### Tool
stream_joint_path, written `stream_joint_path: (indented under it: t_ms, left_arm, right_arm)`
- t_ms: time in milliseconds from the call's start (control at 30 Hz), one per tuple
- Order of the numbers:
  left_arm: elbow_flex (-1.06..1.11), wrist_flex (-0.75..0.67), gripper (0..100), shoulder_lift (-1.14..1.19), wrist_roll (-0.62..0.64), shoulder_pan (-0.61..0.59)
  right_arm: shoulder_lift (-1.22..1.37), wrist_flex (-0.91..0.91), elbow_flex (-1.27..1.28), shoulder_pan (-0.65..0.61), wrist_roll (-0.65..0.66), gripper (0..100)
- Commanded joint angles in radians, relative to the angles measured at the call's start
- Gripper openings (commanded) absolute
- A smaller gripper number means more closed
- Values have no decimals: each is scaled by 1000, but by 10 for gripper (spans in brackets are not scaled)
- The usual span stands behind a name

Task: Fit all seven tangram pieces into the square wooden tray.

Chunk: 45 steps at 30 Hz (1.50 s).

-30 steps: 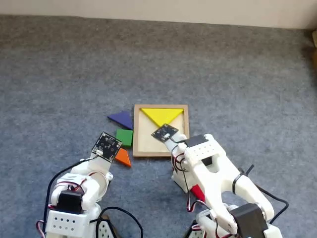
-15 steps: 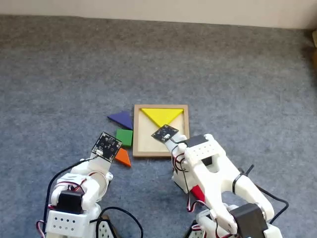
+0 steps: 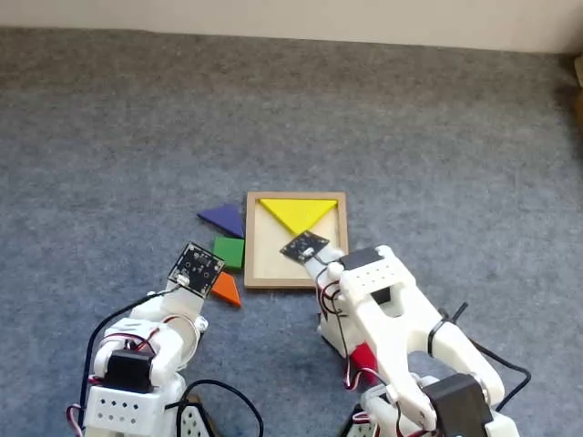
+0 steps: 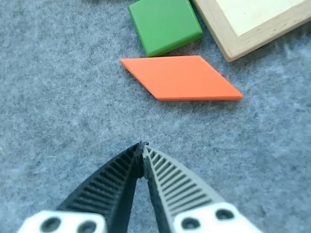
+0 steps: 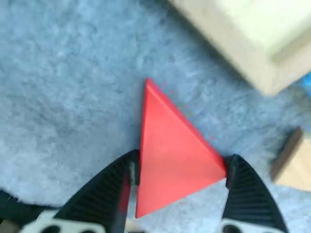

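The square wooden tray (image 3: pixel 251 238) lies mid-table with a yellow triangle (image 3: pixel 296 214) in its far half. Left of it lie a purple triangle (image 3: pixel 223 218), a green square (image 3: pixel 230 252) and an orange parallelogram (image 3: pixel 226 289). My left gripper (image 4: pixel 142 146) is shut and empty, hovering just short of the orange parallelogram (image 4: pixel 182 77), with the green square (image 4: pixel 165 24) beyond it. My right gripper (image 5: pixel 181 160) is shut on a red triangle (image 5: pixel 170 155), one finger on each side, near the tray's corner (image 5: pixel 233 48). A bit of that red triangle (image 3: pixel 363 355) shows under the right arm.
Grey carpet covers the table. A tan wooden block (image 5: pixel 286 153) and a sliver of blue (image 5: pixel 306 80) sit beside the tray corner in the right wrist view. Open carpet stretches left, right and beyond the tray.
The right arm has shifted very slightly toward the near edge. The left arm and the loose pieces have not moved.
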Motion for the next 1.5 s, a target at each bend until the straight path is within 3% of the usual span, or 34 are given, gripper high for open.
stream_joint_path:
  t_ms: [0,433,767,1167,1467]
  left_arm:
    - [19,3,5,-27,-6,-5]
    - [19,3,5,-27,-6,-5]
    - [19,3,5,-27,-6,-5]
    - [19,3,5,-27,-6,-5]
    - [19,3,5,-27,-6,-5]
  right_arm:
    - [-59,58,-47,-8,8,202]
    - [-315,140,-85,-12,9,202]
    - [-217,140,-265,-13,-3,202]
    - [-145,137,-251,-7,-238,206]
    - [-140,-143,-5,48,-443,206]
